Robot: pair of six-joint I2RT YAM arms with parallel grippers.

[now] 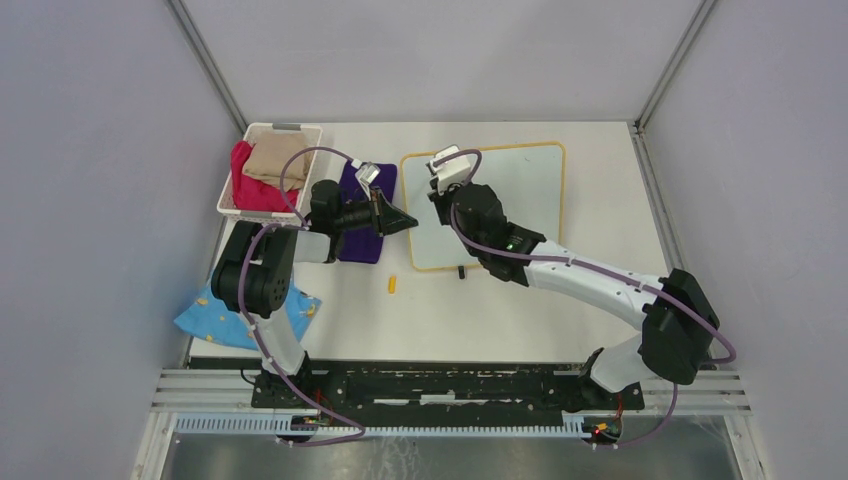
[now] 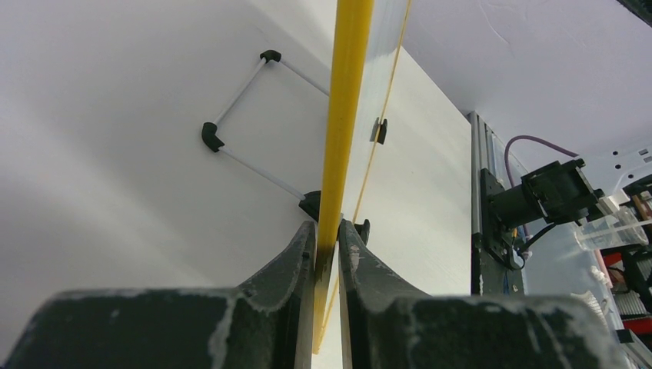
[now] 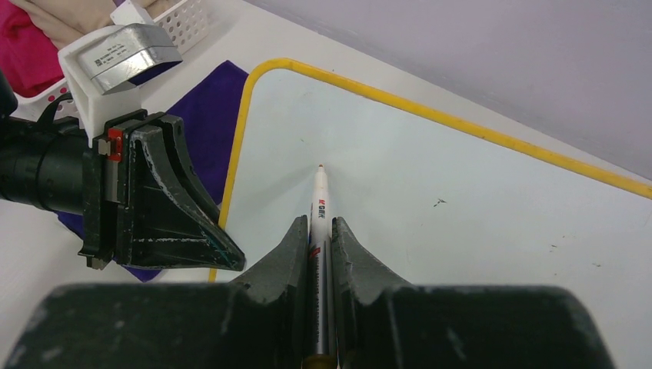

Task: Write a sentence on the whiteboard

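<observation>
Two grippers are working on the whiteboard [image 1: 530,185]. It's a big flat white rectangle with a thin yellow-orange frame [image 3: 461,123] and rounded corners, propped up on the white table [image 1: 480,320] toward the far side, a bit right of middle. In the right wrist view its face is smooth, slightly glossy plain white with a few tiny dark specks. One small black foot [image 1: 461,271] pokes out at its near edge.

Left to right, all relative to the board:
- Well to its left and nearer the arms lies a soft blue cloth [image 1: 205,318] with yellow spots.
- Left of the board's far corner sits a white perforated plastic basket [image 1: 255,130], holding a crumpled red cloth [image 1: 250,185] and a beige cloth [image 1: 275,160].
- A purple cloth [image 1: 362,248] lies flat just beside the board's left edge.
- The left gripper [image 2: 327,231], black and scuffed, is pinched tight on the yellow frame of that left edge.
- A little orange cap [image 1: 392,284] lies on the table near the board's near-left corner.
- Over the board's left part, the right gripper [image 3: 318,224] is clamped snug around a marker [image 3: 319,200]. The marker has a white barrel with red print and an orange-red tip aimed at the board face. Can't tell if the tip actually touches.
</observation>
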